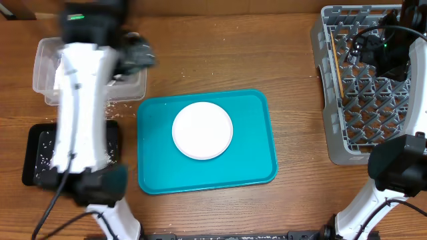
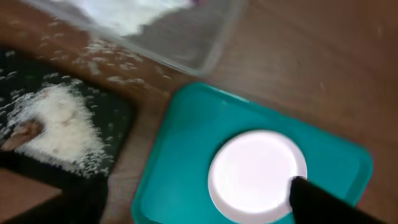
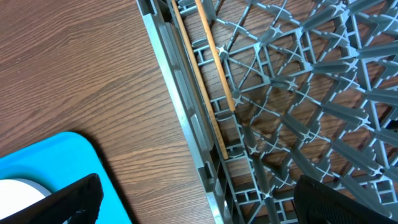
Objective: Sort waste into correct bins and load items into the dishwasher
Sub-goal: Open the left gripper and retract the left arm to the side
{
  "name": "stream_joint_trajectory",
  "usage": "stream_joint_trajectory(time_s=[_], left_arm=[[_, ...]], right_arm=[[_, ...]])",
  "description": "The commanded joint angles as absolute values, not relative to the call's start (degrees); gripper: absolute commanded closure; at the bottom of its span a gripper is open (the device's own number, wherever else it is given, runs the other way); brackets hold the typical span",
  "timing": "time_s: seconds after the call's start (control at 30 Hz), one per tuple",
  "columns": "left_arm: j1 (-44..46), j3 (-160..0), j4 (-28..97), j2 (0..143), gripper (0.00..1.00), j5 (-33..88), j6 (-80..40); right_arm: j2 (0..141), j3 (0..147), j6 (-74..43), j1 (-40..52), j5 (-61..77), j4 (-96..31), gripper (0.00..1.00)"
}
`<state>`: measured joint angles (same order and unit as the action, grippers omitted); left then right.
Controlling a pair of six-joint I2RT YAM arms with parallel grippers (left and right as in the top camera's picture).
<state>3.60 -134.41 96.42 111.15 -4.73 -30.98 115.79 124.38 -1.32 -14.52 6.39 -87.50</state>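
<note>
My left gripper [image 1: 135,55] hovers, blurred, by the clear tub [image 1: 44,72]; its fingers stand wide apart and empty, so it is open [image 2: 193,213]. The tub [image 2: 186,43] holds a white napkin [image 2: 127,12]. The black tray [image 2: 106,118] carries a pile of rice [image 2: 59,127] and a brown lump [image 2: 22,134]. A round white plate [image 1: 202,130] lies on the teal tray [image 1: 253,157]. My right gripper [image 3: 205,205] is open over the left wall of the grey dish rack [image 1: 373,127]. The chopsticks [image 3: 211,56] lie along that wall inside the rack.
Loose rice grains [image 1: 115,105] are scattered on the wooden table between the tub and the black tray [image 1: 32,157]. The left arm's white link covers much of both bins from above. The rack reaches the table's right edge.
</note>
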Motion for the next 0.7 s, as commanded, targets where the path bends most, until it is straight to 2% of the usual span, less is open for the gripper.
stream_joint_trajectory(time_s=[0.0, 0.17, 0.33, 0.43, 0.53, 0.67], left_arm=[[-6.68, -136.16, 96.82, 105.06, 0.0, -6.17, -29.45], [-18.55, -136.14, 96.82, 104.25, 0.0, -6.15, -28.69], [-25.3, -136.11, 96.79, 104.71, 0.0, -6.17, -28.71], [-26.83, -136.11, 96.79, 104.71, 0.0, -6.17, -28.71], [-27.03, -136.11, 96.79, 104.71, 0.0, -6.17, -28.71], [-26.98, -136.11, 96.79, 104.71, 0.0, -6.17, -28.73]], right_arm=[[115.63, 124.49, -1.56, -14.55, 6.04, -87.24, 0.0], [115.63, 124.49, -3.25, -14.55, 9.85, -84.01, 0.0], [115.63, 124.49, -5.17, -14.48, 30.39, -86.06, 0.0], [115.68, 124.14, -0.36, -12.8, 44.66, -86.52, 0.0], [115.85, 124.01, 4.56, -8.29, 45.63, -88.38, 0.0], [115.9, 120.79, 6.04, 1.85, 36.99, -88.68, 0.0]])
